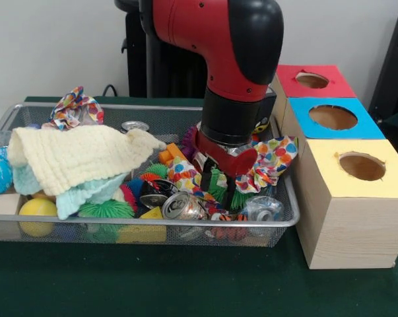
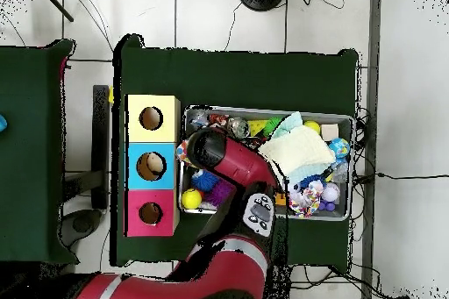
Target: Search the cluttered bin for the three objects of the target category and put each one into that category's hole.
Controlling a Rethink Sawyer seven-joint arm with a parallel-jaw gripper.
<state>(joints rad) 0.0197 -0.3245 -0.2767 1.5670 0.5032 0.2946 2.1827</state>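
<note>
Gripper (image 1: pixel 217 187) down inside the wire mesh bin (image 1: pixel 286 221) at its end nearest the boxes, black fingers (image 1: pixel 207 173) spread apart over a green spiky ball (image 1: pixel 220 191), nothing visibly clasped. Around it: polka-dot scrunchie (image 1: pixel 272 160), crushed drink can (image 1: pixel 183 206), cream knitted cloth (image 1: pixel 76 155), yellow ball (image 1: pixel 37 210). Beside the bin stand yellow box (image 1: pixel 349 201), blue box (image 1: pixel 333 119), red box (image 1: pixel 313 82), each with a round hole on top.

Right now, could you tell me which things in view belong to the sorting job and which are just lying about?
Part of the job:
- gripper, down among the clutter
- wire mesh bin
- yellow box, blue box and red box, each with a hole on top

Which clutter is the target, I cannot tell:
- cream cloth
- crushed can
- green spiky ball
- yellow ball
- dotted scrunchie
</note>
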